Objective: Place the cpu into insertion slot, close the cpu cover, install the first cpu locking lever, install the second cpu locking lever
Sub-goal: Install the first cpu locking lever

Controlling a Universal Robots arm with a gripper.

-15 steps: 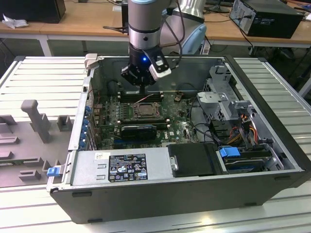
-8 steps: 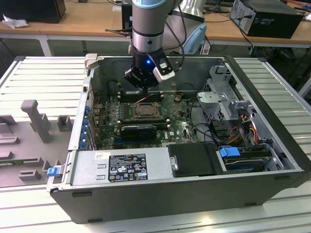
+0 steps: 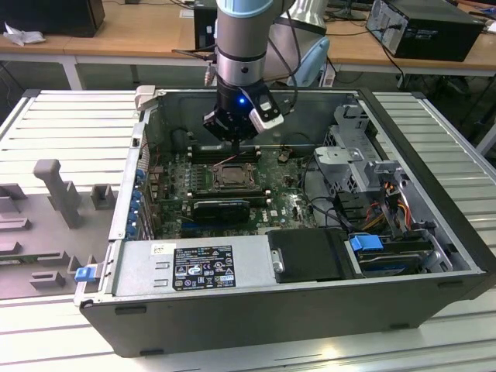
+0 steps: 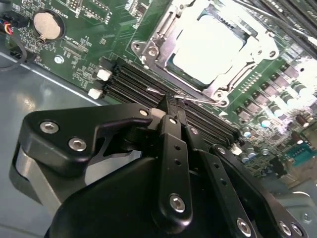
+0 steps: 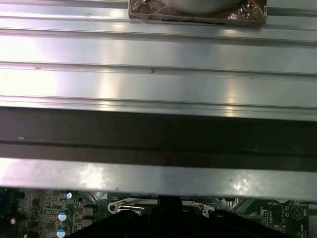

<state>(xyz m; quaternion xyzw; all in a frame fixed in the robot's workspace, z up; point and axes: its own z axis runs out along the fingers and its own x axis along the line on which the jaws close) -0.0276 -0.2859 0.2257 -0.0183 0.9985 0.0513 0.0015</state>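
gripper: fingers pressed together, nothing clearly held | chip: seated in socket, upper right of second wrist view, cover frame down around it | relation: fingertips at thin lever wire running along the socket's near edge, by the memory slots

**Metal, plastic and glare**

The cpu shows a pale, glossy metal top. The cpu cover is bright bare metal. The gripper is matt black with shiny screws. The ribbed table looks brushed metal.
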